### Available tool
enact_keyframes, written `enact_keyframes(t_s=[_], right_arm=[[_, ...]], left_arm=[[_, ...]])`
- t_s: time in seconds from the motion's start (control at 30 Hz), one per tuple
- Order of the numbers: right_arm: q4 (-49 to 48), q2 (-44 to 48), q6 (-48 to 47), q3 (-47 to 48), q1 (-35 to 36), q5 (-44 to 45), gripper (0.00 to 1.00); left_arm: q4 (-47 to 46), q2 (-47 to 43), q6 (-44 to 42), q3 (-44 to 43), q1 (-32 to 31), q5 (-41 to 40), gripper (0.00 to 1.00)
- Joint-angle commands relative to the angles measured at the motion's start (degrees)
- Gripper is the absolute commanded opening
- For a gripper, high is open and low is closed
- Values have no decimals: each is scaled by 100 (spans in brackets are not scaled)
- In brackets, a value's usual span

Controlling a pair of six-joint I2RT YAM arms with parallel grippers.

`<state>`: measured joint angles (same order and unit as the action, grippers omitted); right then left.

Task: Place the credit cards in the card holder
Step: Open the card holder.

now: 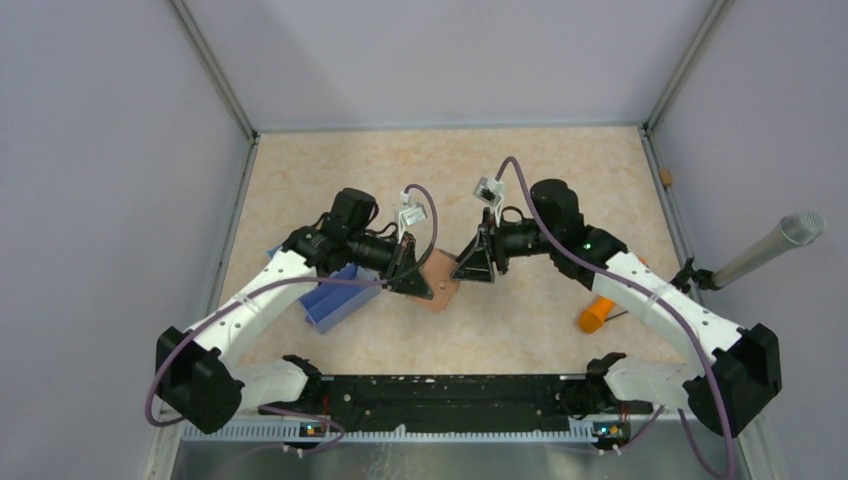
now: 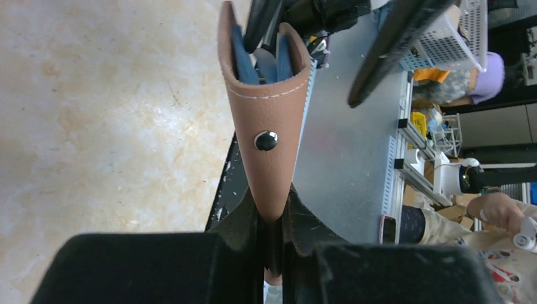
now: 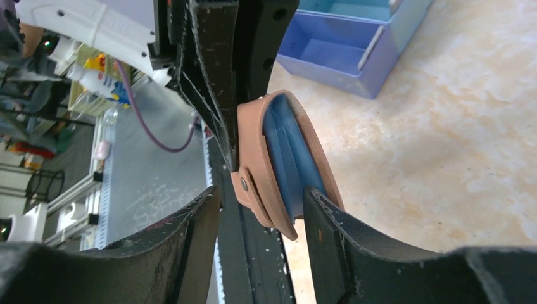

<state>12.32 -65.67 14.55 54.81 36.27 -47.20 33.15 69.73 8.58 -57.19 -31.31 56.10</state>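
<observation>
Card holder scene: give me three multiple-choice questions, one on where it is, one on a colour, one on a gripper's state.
1. Where is the card holder?
A lying flat, unheld
B pinched in the left gripper
C held by the right gripper alone

2. What colour shows inside its open end?
A blue
B red
C green

3. How is the right gripper?
A shut tight on nothing
B open, straddling the card holder
C out of every view

Answers:
1 B: the left wrist view shows the holder's lower end clamped.
2 A: blue edges show within the brown leather.
3 B: the right wrist view shows the jaws apart on either side of it.
</observation>
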Motion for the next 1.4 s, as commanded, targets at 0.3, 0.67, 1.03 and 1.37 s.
enact_keyframes(t_s=[0.3, 0.67, 1.03, 1.37], right_arm=[[408, 386, -325, 463, 73, 763, 52], [503, 277, -354, 542, 323, 159, 49], [613, -124, -534, 376, 574, -113, 42], [943, -302, -769, 374, 587, -470, 42]], left_arm=[[-183, -108, -147, -28, 14, 327, 0], [-156, 88, -49, -48, 20, 286, 0], [-641, -283, 125, 123, 24, 1048, 0], [-851, -486, 187, 199, 23, 1376, 0]])
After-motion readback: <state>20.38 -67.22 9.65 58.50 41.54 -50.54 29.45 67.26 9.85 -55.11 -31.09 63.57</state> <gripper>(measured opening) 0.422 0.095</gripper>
